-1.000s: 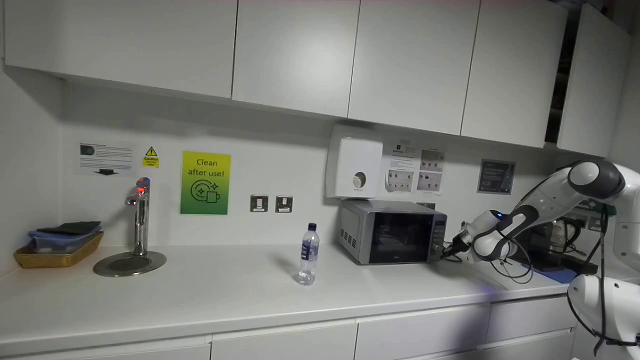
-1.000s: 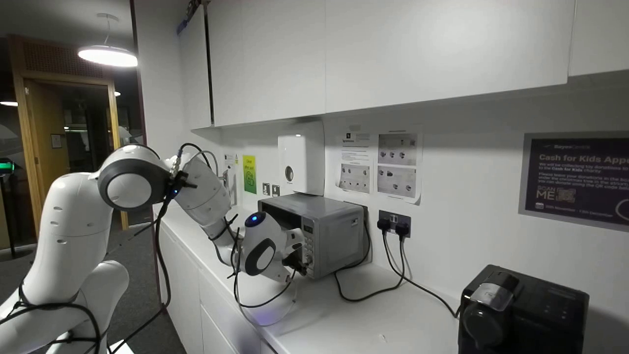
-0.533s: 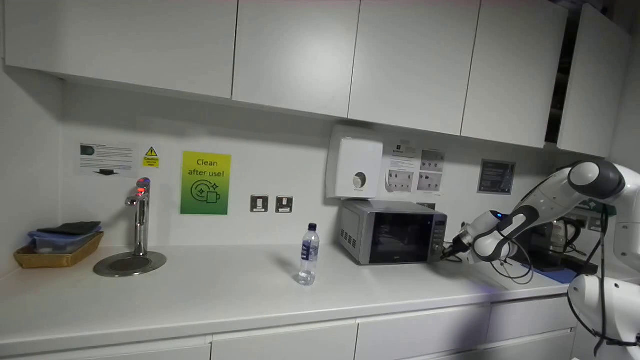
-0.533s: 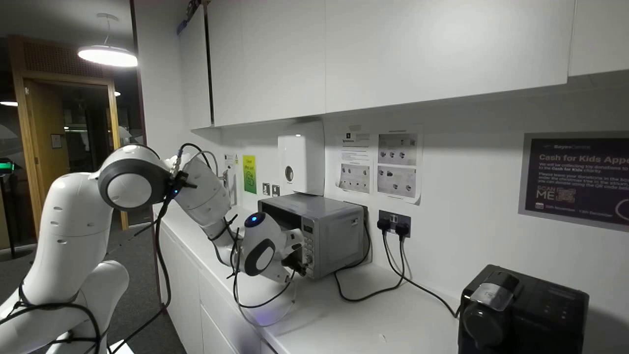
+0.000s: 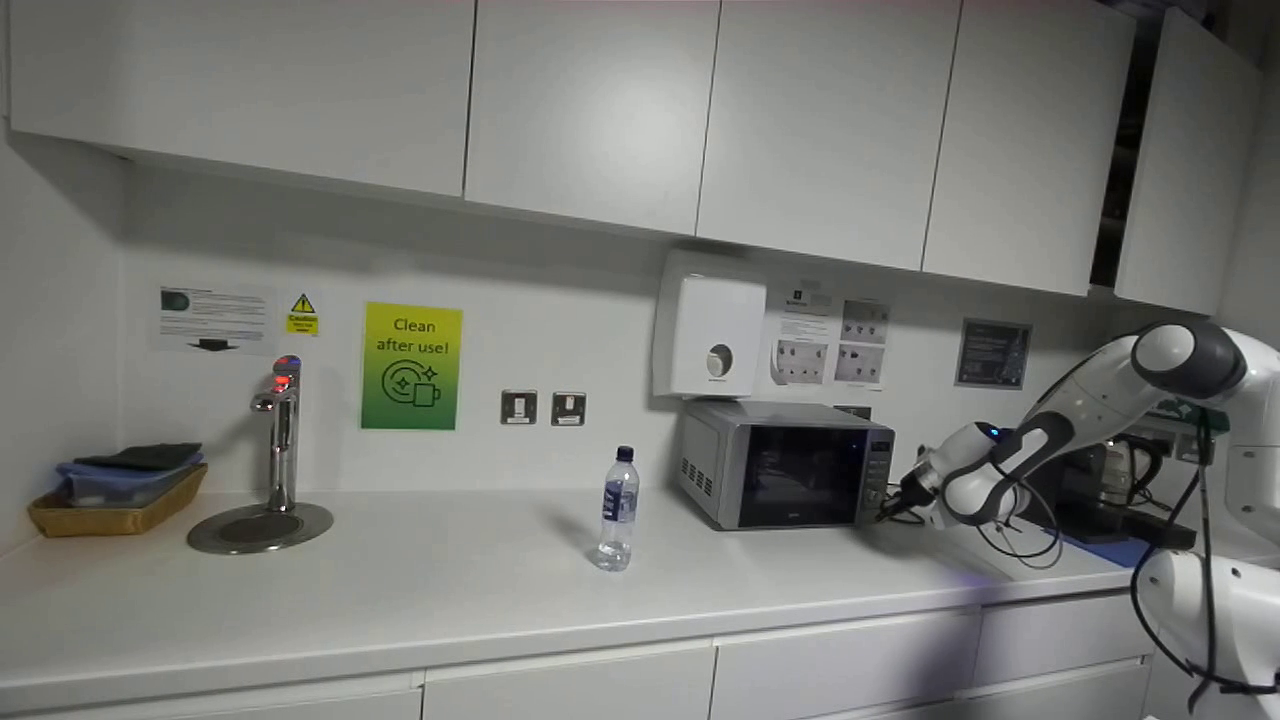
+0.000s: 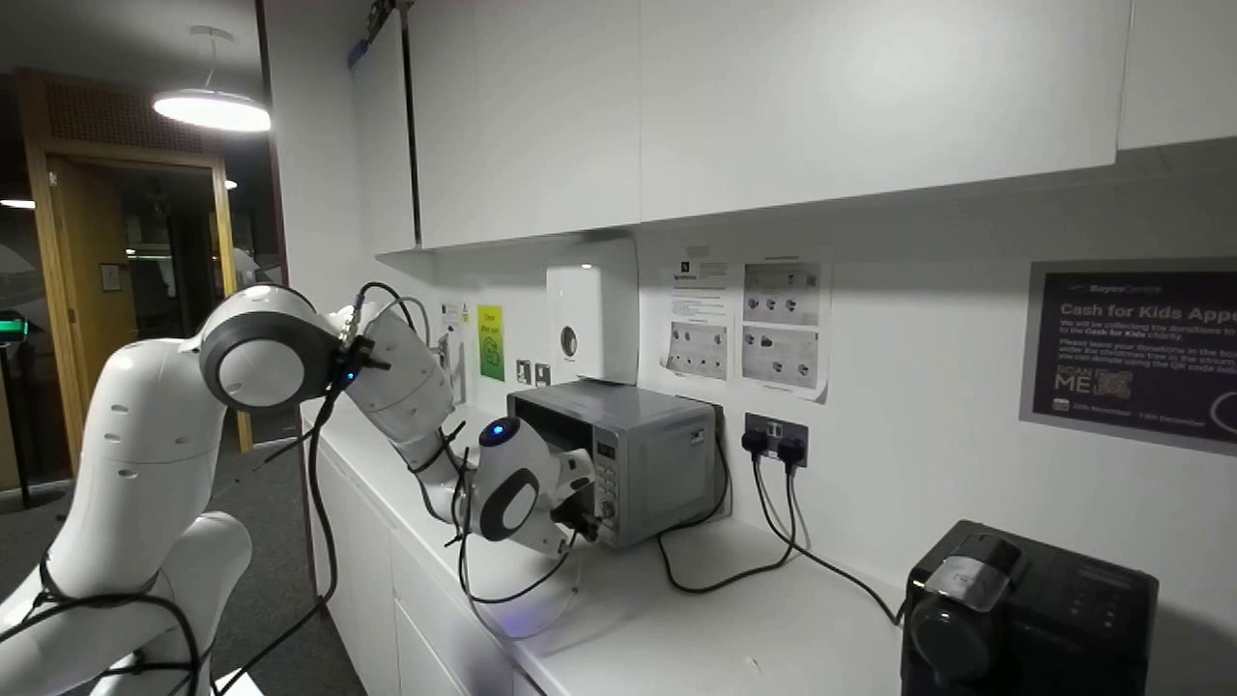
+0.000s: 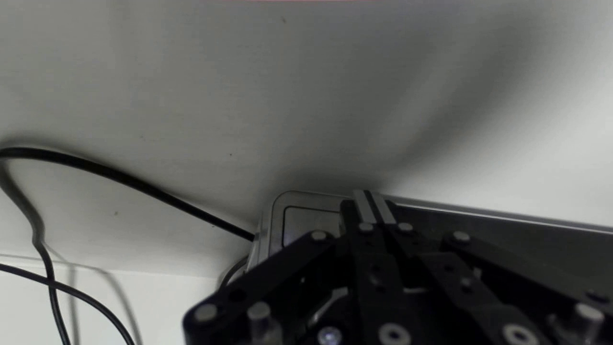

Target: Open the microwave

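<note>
The silver-grey microwave (image 5: 805, 478) stands on the counter with its dark glass door closed flush. In an exterior view, my gripper (image 5: 881, 518) is at the lower right of its front, by the control panel. From the side, the microwave (image 6: 667, 474) shows its panel buttons, and my wrist covers part of the front. In the wrist view, my gripper (image 7: 367, 192) is shut, the two pale pads side by side with nothing between them. Just left of the fingertips lies a rectangular panel button (image 7: 311, 218), partly covered by the fingers. Whether the tips touch the front, I cannot tell.
A water bottle (image 5: 618, 510) is upright on the counter, left of the microwave. Black cables (image 6: 696, 588) run behind and beside the microwave to a socket. A black appliance (image 6: 1029, 609) stands farther along. A white dispenser (image 5: 710, 325) hangs above the microwave.
My arm has shifted slightly in the last half second. The fingertips sit a little lower and farther left in an exterior view. The microwave has not moved.
</note>
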Available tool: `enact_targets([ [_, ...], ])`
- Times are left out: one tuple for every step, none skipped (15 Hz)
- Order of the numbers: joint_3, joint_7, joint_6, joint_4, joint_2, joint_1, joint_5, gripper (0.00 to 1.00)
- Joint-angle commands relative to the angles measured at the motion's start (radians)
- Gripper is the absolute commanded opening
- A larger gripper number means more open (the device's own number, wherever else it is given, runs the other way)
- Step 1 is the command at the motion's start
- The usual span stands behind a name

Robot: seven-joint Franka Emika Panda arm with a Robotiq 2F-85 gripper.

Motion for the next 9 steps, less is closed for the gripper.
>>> enact_targets([
  [-0.064,-0.008,0.022,0.007,0.014,0.063,-0.004,0.00],
  [-0.082,-0.009,0.027,0.006,0.019,0.080,-0.005,0.00],
  [-0.101,-0.009,0.034,0.004,0.024,0.098,-0.004,0.00],
  [-0.124,-0.009,0.044,0.004,0.030,0.119,-0.003,0.00],
  [-0.149,-0.011,0.055,0.003,0.033,0.141,-0.001,0.00],
  [-0.173,-0.012,0.065,0.003,0.037,0.163,0.003,0.00],
  [-0.198,-0.015,0.077,0.003,0.037,0.185,0.006,0.00],
  [-0.223,-0.016,0.087,0.002,0.040,0.210,0.012,0.00],
  [-0.248,-0.018,0.096,0.002,0.039,0.232,0.016,0.00],
])
